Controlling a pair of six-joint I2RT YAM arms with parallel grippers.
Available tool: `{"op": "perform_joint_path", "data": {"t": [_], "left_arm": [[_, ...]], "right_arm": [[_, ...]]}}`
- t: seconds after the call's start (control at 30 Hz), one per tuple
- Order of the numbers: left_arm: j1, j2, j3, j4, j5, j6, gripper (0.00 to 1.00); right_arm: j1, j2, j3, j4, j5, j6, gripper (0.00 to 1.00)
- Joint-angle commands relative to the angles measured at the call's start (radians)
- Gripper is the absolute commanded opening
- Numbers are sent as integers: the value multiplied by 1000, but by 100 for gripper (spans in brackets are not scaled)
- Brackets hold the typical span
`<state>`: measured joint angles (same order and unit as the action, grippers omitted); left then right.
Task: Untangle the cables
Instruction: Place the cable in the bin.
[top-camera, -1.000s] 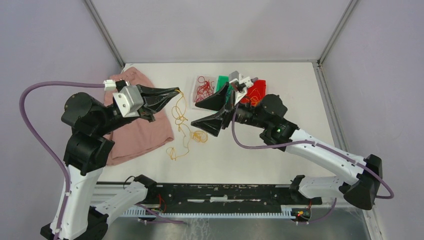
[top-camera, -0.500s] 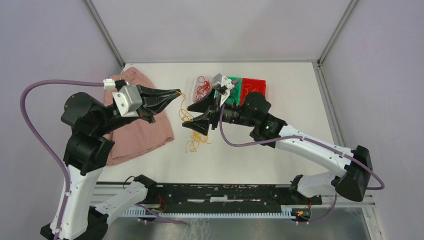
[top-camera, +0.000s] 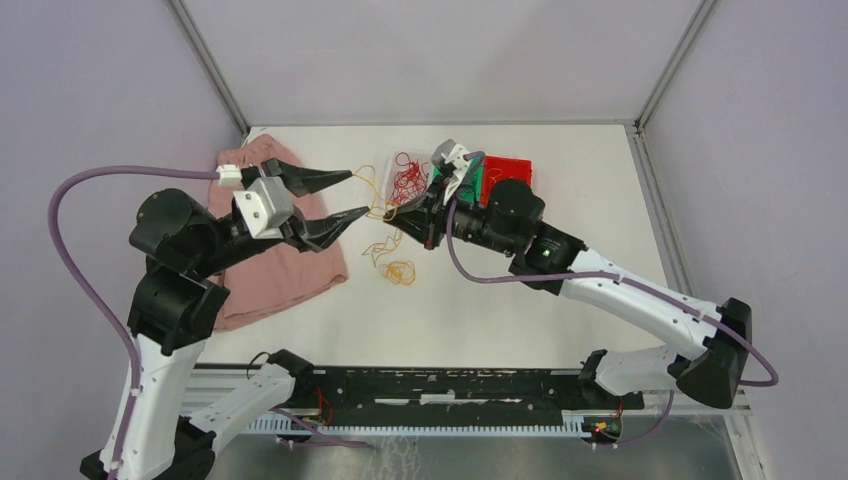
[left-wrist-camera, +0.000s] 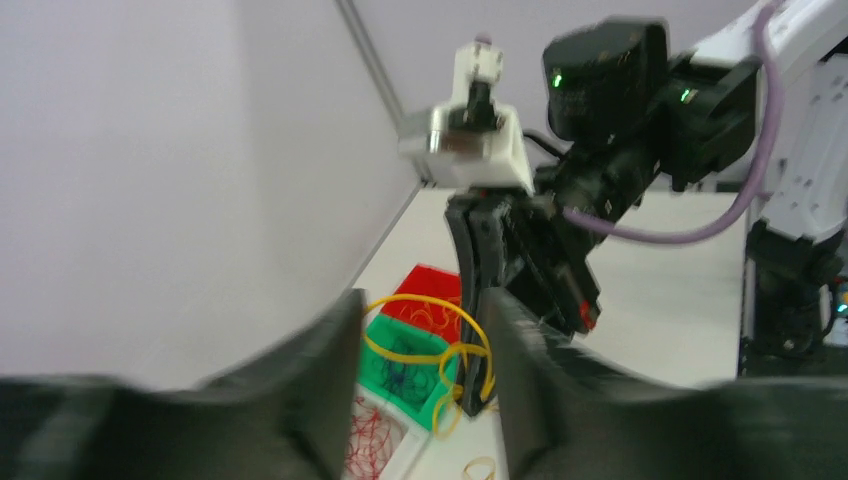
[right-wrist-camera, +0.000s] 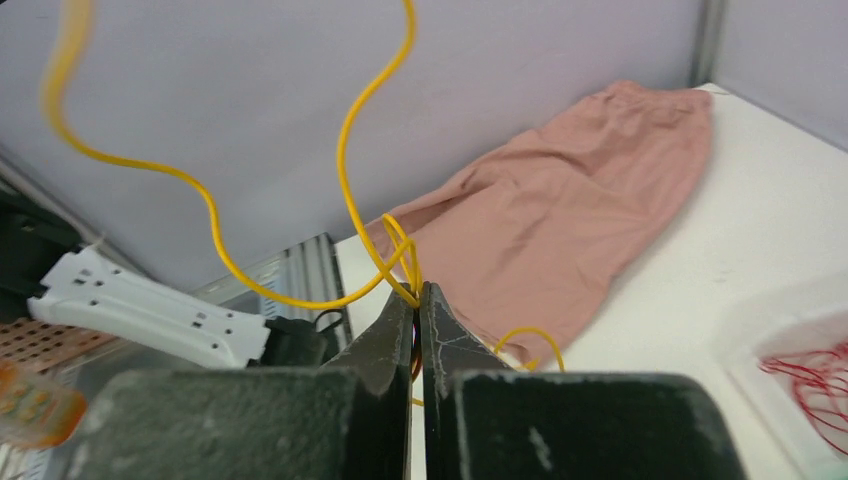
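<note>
A yellow cable (top-camera: 378, 205) hangs between the two grippers, and its lower end hangs above another yellow cable on the white table. My right gripper (top-camera: 394, 213) is shut on it; in the right wrist view the tips (right-wrist-camera: 418, 291) pinch the yellow cable (right-wrist-camera: 350, 130), which loops upward. My left gripper (top-camera: 357, 193) stands open just left of it. In the left wrist view a loop of the yellow cable (left-wrist-camera: 420, 355) lies between the spread fingers (left-wrist-camera: 322, 370), touching the left one. Red cables (top-camera: 405, 175) fill a white tray; dark cables (left-wrist-camera: 400, 375) lie in a green tray.
A pink cloth (top-camera: 280, 265) lies on the table under the left arm. A green tray (top-camera: 472, 182) and a red tray (top-camera: 510, 170) sit behind the right wrist at the back. Grey walls close in the table on three sides.
My left gripper has opened and let go of the yellow cable. My right gripper has moved left toward it and shut on the cable, which now hangs higher off the table.
</note>
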<state>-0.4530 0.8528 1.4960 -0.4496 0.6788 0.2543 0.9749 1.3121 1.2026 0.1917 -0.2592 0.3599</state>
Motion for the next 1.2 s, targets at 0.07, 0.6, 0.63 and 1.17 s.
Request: {"op": "perform_joint_path", "data": {"t": [0.07,0.6,0.63,1.17], "left_arm": [[2,-8,-73,-180,-131,187,86],[3,12,-123,-313,-196,230,99],[3,6,-123,-313,-196,232,99],[2,-5,-121,-305,-204,241,99]], "right_arm": [[-125,-103,51,-312,333,-128,1],[-456,155,120,-344,878,-309,1],[-463,182,131,-324,887,-323,1],[-524,510,378,-370,931,-207,0]]}}
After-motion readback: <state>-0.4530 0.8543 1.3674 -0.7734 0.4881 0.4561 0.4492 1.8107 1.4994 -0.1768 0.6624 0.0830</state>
